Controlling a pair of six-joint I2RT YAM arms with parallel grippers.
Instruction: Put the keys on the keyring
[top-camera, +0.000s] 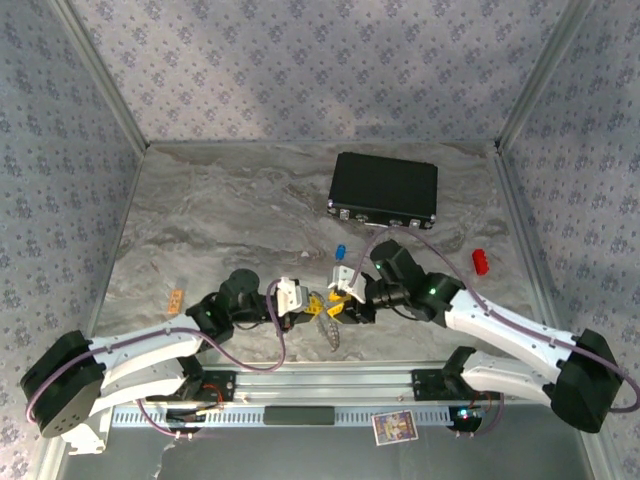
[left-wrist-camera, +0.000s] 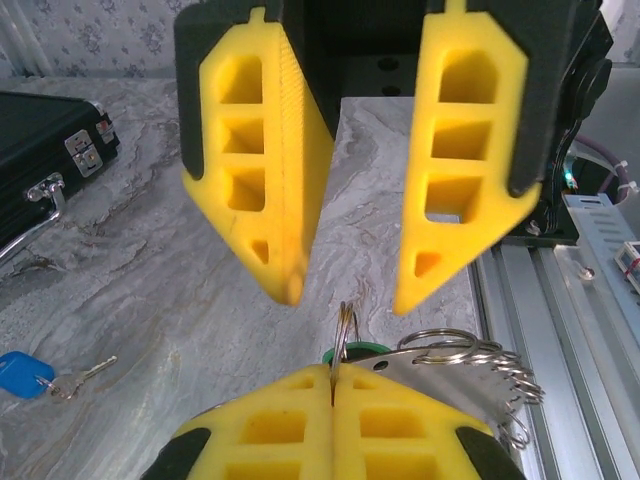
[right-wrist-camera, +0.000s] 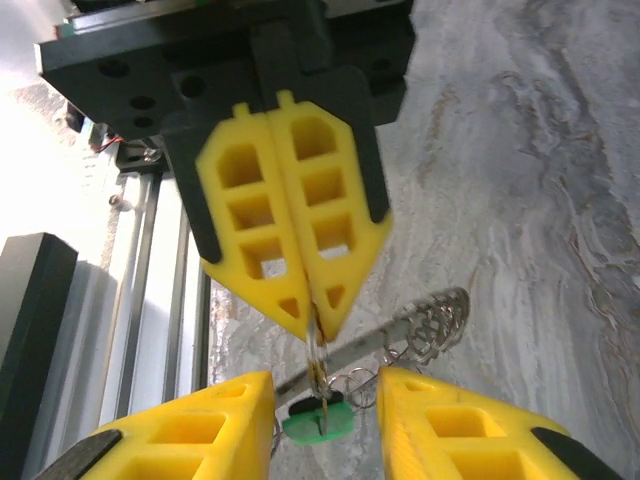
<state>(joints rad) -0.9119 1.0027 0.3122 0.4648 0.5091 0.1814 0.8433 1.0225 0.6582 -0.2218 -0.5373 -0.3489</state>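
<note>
top view, grippers: the left gripper (top-camera: 308, 304) and right gripper (top-camera: 340, 298) meet tip to tip over the near middle of the marbled grey table (top-camera: 230, 220).
top view, keyring: the grey-silver beaded metal keyring (top-camera: 330, 332) sits just on the near side of the fingertips.
top view, blue key: the tiny blue-headed key (top-camera: 340, 251) lies on the table between the grippers and the black rectangular case (top-camera: 385, 190), apart from both.
left wrist, left jaws: together, clamped on a small wire loop (left-wrist-camera: 343, 325) that stands up from the tips.
left wrist, right jaws: apart, the yellow fingers (left-wrist-camera: 265, 170) either side of the loop and above it.
left wrist, green key: the green-headed key (left-wrist-camera: 358, 350) peeps out just behind the pads, beside the keyring (left-wrist-camera: 470, 355).
right wrist, green key: it (right-wrist-camera: 315, 420) hangs under the loop (right-wrist-camera: 318, 350), between the parted right fingers (right-wrist-camera: 200, 430).
right wrist, keyring: tilted, just behind the loop (right-wrist-camera: 430, 320).
</note>
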